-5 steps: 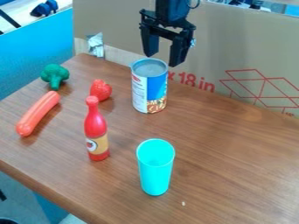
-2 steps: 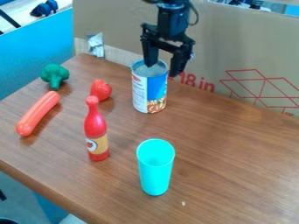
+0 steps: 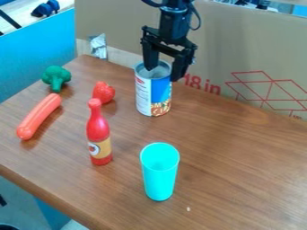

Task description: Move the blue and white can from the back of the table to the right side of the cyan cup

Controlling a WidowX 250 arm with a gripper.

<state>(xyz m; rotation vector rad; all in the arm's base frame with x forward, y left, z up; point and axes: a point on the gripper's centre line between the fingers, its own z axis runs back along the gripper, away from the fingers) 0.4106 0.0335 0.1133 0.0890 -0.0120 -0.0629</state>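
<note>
While a turquoise cup (image 3: 160, 175) stands upright nearest the camera on the wooden table (image 3: 234, 157), a red toy sauce bottle (image 3: 98, 134) with a yellowish label stands behind it, off to the left. Toy hot dog (image 3: 39, 117) lies at a slant, farther left. Strawberry (image 3: 103, 92) sits past the bottle, left of the can, not touching it; broccoli (image 3: 56, 77) is beyond the hot dog's upper end. Can (image 3: 154, 94), label partly blue and white, stands upright toward the back of the table. Black hand (image 3: 162, 74) hangs pointing down at the can's top, fingers spread wide, one over the top and one by the right rim. Contact with the rim: can't tell. Cardboard (image 3: 240, 49) with red print is behind.

Progress, my read: hand is in place around the can's top, but no closed grip and no lift; can's base is on the table. Grasping and any moving are undone.
</note>
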